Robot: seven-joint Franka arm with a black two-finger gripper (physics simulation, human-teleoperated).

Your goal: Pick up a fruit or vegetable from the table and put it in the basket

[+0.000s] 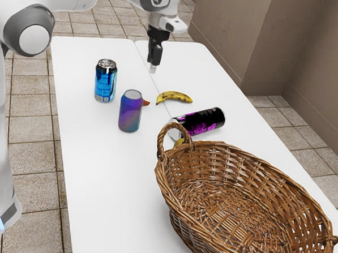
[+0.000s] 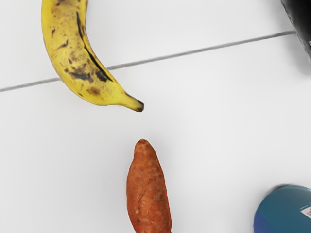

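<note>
- Above the white tabletop (image 1: pixel 109 180), clear of it, hang the fingers (image 1: pixel 153 68), pointing down; I cannot tell whether they stand apart or together. In the exterior view the banana shows below their tips and a little toward that view's right, with the sweet potato lower too, toward its left.
- On the tabletop, the banana (image 2: pixel 73 63) lies across a dark seam (image 2: pixel 194 51), yellow with brown and black marks.
- Just beside the banana's stem end, and apart from it, lies the sweet potato (image 2: pixel 148 194), orange-brown, its narrow end toward that stem.
- Next to the sweet potato, a purple-and-blue can (image 1: pixel 131 111) stands upright and partly hides it in the exterior view.
- Toward the exterior view's upper left from that can, a bright blue can (image 1: pixel 105 81) stands upright.
- Between the banana and the wicker basket (image 1: pixel 273 163), a black-and-magenta can (image 1: pixel 205 122) lies on its side.
- Behind the basket's near-can handle, a yellow thing (image 1: pixel 179 142) shows in part; I cannot tell what it is.
</note>
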